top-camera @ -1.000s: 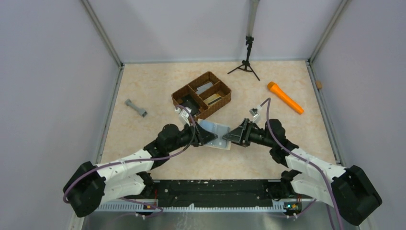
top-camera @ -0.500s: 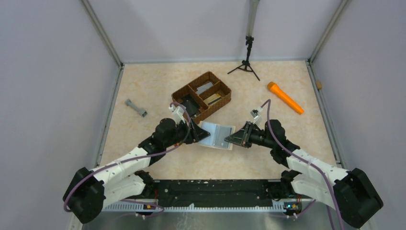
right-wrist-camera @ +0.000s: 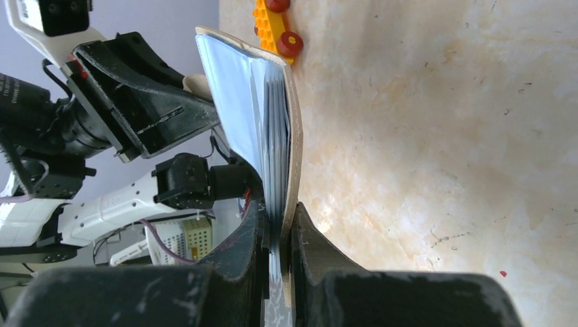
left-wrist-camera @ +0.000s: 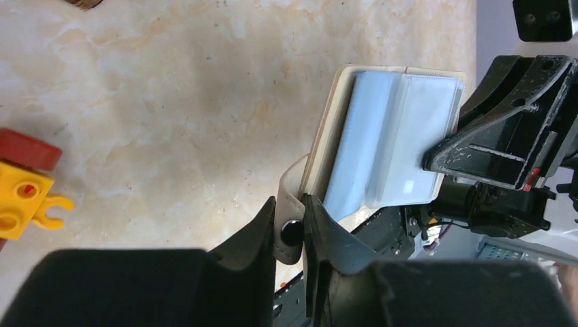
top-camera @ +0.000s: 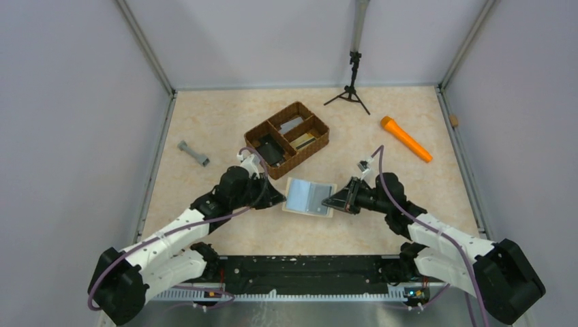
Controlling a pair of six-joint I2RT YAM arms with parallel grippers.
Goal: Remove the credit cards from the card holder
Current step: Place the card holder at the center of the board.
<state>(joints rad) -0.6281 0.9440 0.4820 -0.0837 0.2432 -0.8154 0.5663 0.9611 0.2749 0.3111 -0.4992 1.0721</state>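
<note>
The card holder lies spread open between both arms, cream outside with pale blue sleeves facing up. My left gripper is shut on its cream strap tab with the dark stud. The right gripper is shut on the opposite edge, pinching cover and sleeves. No card shows in the sleeves. A tan credit card and a greyish one lie in the wicker tray.
The brown wicker divided tray stands just behind the holder, with a black block in one compartment. An orange cylinder lies at the right, a grey dumbbell piece at the left, a small tripod at the back. A yellow-and-red toy brick lies nearby.
The left gripper drew back leftward, let go of the holder and closed on its strap tab. The right gripper shut on the right edge. The holder now lies spread wider and flatter.
</note>
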